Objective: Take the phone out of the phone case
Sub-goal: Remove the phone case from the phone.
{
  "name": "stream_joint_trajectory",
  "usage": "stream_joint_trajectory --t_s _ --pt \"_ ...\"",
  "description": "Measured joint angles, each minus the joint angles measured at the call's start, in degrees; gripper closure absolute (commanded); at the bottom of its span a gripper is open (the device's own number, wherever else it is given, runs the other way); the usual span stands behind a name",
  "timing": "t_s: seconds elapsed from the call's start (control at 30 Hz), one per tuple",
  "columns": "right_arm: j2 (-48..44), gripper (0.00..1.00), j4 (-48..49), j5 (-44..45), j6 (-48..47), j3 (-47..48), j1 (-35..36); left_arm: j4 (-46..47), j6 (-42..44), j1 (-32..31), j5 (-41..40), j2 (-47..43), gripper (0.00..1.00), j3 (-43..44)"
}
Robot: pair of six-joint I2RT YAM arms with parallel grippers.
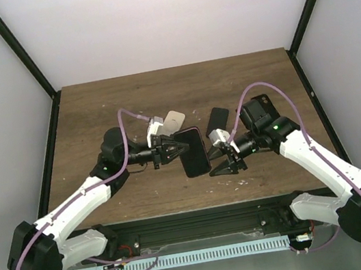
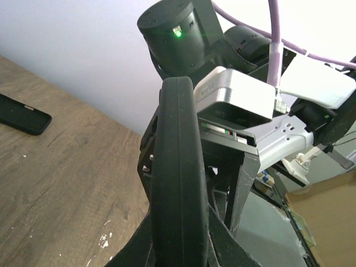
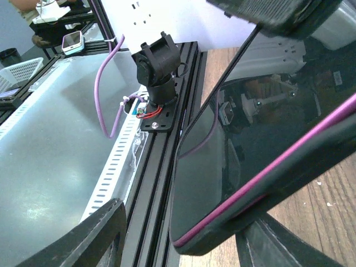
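The phone in its black case with a magenta rim (image 1: 194, 151) is held off the table, screen up. My left gripper (image 1: 170, 149) is shut on its left long edge. In the left wrist view the case (image 2: 178, 167) shows edge-on, clamped between the two fingers of the left gripper (image 2: 178, 247). My right gripper (image 1: 224, 164) is open at the phone's lower right corner. In the right wrist view the glossy screen and magenta rim (image 3: 250, 167) fill the right side, and the phone's corner sits between the spread fingers of the right gripper (image 3: 189, 245) without touching them.
A second black phone or case (image 1: 217, 118) lies flat on the wooden table (image 1: 94, 115) behind the right gripper; it also shows in the left wrist view (image 2: 22, 114). A pale flat object (image 1: 175, 118) lies behind the left gripper. A black rail (image 1: 196, 226) runs along the near edge.
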Motion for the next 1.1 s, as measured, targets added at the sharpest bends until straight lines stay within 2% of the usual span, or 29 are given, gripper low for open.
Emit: stream_joint_trajectory --t_s 0.27,0.6,1.1 --pt "0.0 0.49 -0.1 0.0 -0.4 -1.5 0.0 2.3 -3.1 2.8 2.2 0.3 1.0 -0.2" --pt "0.1 0.53 -0.9 -0.2 -0.8 -1.2 0.0 3.9 -6.1 3.4 2.9 0.3 1.0 -0.2" --pt "2.7 0.65 -3.0 -0.8 -0.7 1.9 0.4 7.0 -8.5 3.7 5.4 1.5 1.0 -0.2"
